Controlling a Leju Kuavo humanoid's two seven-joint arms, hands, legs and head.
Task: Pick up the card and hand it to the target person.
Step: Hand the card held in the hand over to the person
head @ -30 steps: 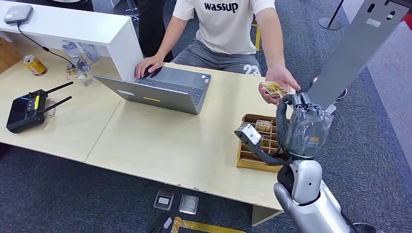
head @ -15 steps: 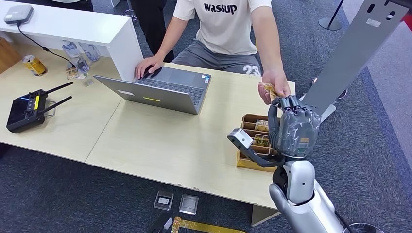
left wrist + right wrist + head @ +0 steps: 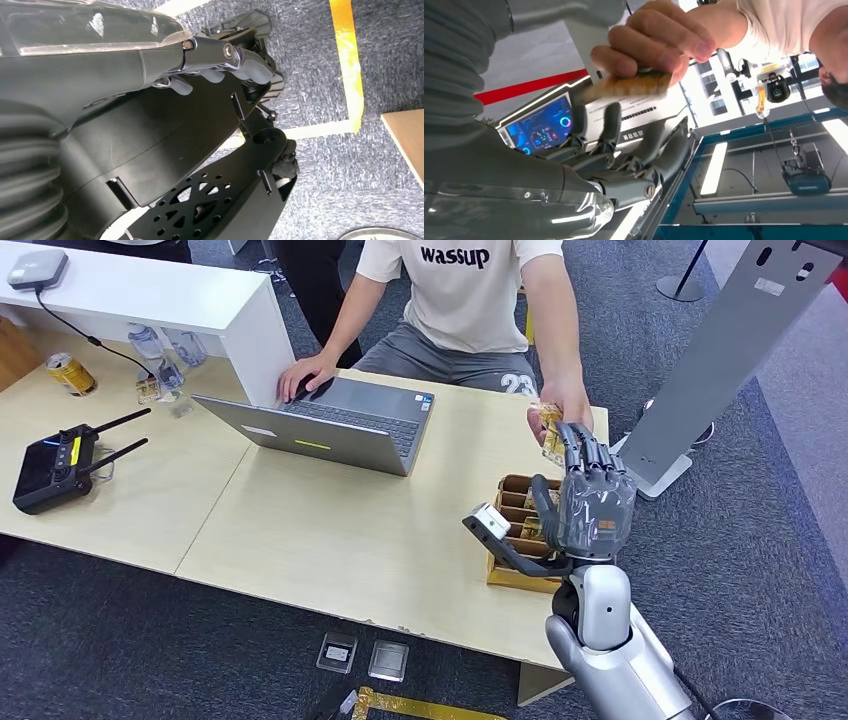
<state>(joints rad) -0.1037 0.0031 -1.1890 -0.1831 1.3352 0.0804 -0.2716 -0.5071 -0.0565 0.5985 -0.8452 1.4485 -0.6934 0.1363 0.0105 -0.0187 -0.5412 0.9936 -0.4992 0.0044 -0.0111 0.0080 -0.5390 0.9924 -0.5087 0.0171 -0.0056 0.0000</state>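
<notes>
While the card (image 3: 551, 430) sits pinched in the person's hand (image 3: 560, 405), just beyond the right hand (image 3: 588, 502), its long axis runs across the raised fingertips (image 3: 580, 440). Right hand: fingers apart, empty; whether they touch the card, cannot tell. Left hand (image 3: 220, 65): hanging, fingers curled.

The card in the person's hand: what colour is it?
The card is golden-brown with darker mottling, clearest in the right wrist view, though blurred.

Office or demo hall: desk (image 3: 330, 530), laptop (image 3: 330, 425), carpet (image 3: 760, 540), display screen (image 3: 541, 125).
</notes>
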